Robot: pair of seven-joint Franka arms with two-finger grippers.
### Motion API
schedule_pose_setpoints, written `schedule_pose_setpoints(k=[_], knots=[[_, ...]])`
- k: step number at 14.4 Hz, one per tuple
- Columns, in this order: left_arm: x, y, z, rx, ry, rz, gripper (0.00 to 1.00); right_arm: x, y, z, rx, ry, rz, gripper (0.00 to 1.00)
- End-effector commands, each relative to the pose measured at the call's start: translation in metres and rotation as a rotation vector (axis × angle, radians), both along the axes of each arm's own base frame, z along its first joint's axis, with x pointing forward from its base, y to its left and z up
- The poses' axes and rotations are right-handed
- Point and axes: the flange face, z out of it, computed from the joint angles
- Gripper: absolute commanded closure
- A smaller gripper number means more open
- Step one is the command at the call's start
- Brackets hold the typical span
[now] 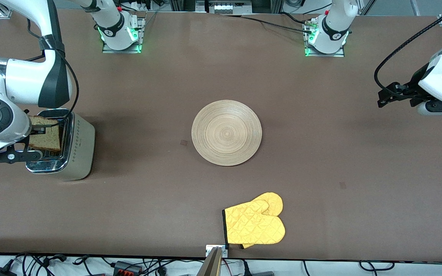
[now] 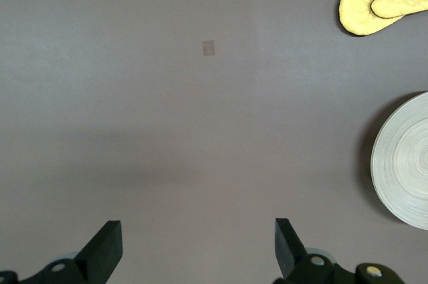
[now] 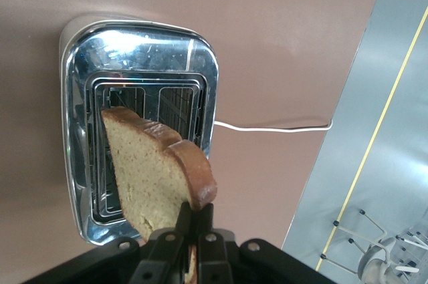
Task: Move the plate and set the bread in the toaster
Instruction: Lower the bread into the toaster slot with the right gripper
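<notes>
right hand clamped on bread, held upright over toaster, slice in line with slots | left hand open, waiting over desk

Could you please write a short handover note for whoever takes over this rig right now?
Right gripper: shut on the bread, holding it over the toaster at the right arm's end of the table; the slice is not yet down in a slot.
Left gripper: open, empty, waiting over bare table at the left arm's end.
Plate: mid-table, empty. A yellow oven mitt lies nearer the front camera than the plate.
Left: lower the bread into a slot and release.
</notes>
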Motion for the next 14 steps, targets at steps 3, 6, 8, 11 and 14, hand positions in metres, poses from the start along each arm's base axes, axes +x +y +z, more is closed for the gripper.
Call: schedule_pose_setpoints(k=[3, 6, 8, 11, 14], knots=[[-0.0024, -0.0033, 0.0073, -0.01, -0.007, 0.002, 0.0, -0.0097, -0.0021, 0.0071, -0.016, 0.02, -0.015, 1.0], [-0.0023, -0.0033, 0.0081, -0.011, -0.008, 0.002, 0.0, -0.0111, -0.0009, 0.0106, -0.016, 0.019, -0.013, 1.0], [-0.002, -0.0033, 0.0083, -0.011, -0.011, 0.002, 0.0, -0.0121, 0.0063, 0.0133, -0.022, 0.02, -0.008, 1.0], [-0.002, -0.0033, 0.0083, -0.011, -0.011, 0.002, 0.0, -0.0126, 0.0065, 0.0088, -0.059, -0.016, -0.072, 1.0], [-0.002, -0.0033, 0.0083, -0.011, -0.011, 0.002, 0.0, -0.0106, 0.0032, 0.0046, -0.063, -0.016, -0.075, 1.0]])
